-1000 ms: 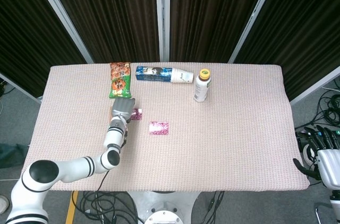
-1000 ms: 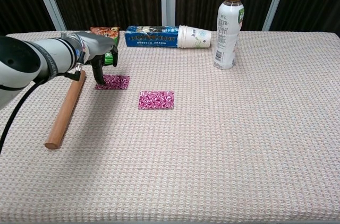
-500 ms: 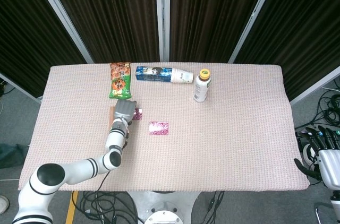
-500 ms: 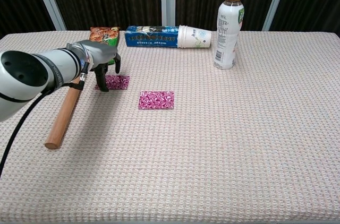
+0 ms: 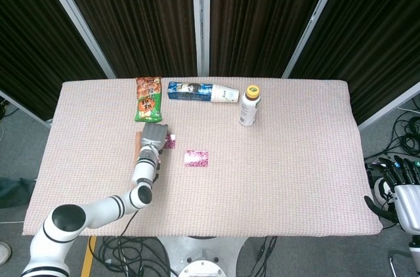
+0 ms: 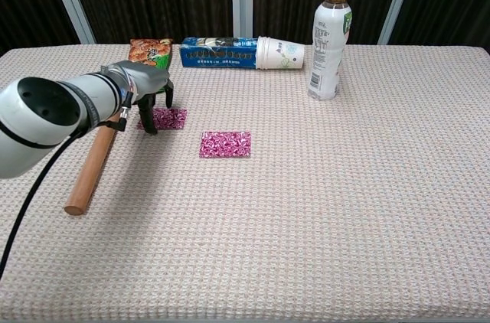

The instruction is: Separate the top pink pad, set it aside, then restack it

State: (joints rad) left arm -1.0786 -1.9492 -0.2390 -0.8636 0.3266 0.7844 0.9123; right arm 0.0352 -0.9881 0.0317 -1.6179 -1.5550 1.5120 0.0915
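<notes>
The left hand (image 6: pixel 149 93) has sunk a little from a second ago and now hangs over the near edge of one pink pad (image 6: pixel 168 118), fingers spread, maybe just touching it. The other pink pad (image 6: pixel 225 144) lies apart, nearer the middle. So restacking is still to do. The right hand (image 5: pixel 401 198) hangs off the table, holding nothing

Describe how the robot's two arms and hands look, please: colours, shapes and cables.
The left arm is glossy white and rounded, with black joint bands and a black cable; its left hand is grey metal with dark fingers. The right hand is pale grey with black fingers.
</notes>
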